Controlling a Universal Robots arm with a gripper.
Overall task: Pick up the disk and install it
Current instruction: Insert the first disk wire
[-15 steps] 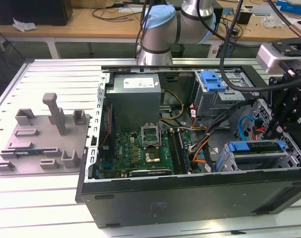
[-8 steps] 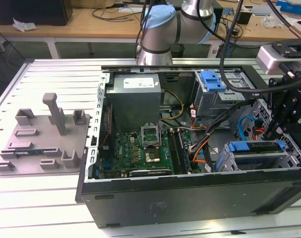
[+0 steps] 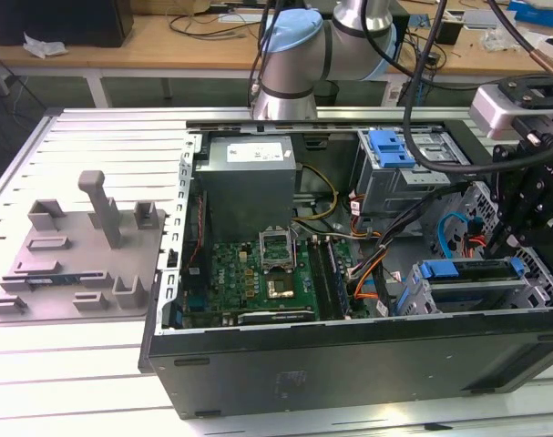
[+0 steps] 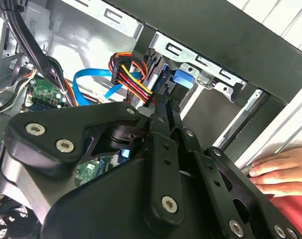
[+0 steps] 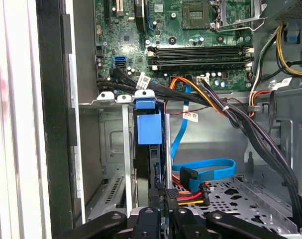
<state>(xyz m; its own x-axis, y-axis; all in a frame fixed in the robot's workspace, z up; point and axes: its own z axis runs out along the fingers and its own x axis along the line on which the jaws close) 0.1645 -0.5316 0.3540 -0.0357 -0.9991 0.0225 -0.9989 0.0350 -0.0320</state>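
End effector at disk in drive cage

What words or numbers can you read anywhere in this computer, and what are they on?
No text here can be read.
Power supply sticker: print too small to read.
Cable tags: blurred, not readable.
Motherboard: white markings too small to read.

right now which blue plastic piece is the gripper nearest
The blue piece on the lower drive cage at the exterior view's right, beside the gripper; the blue latch sits farther back.
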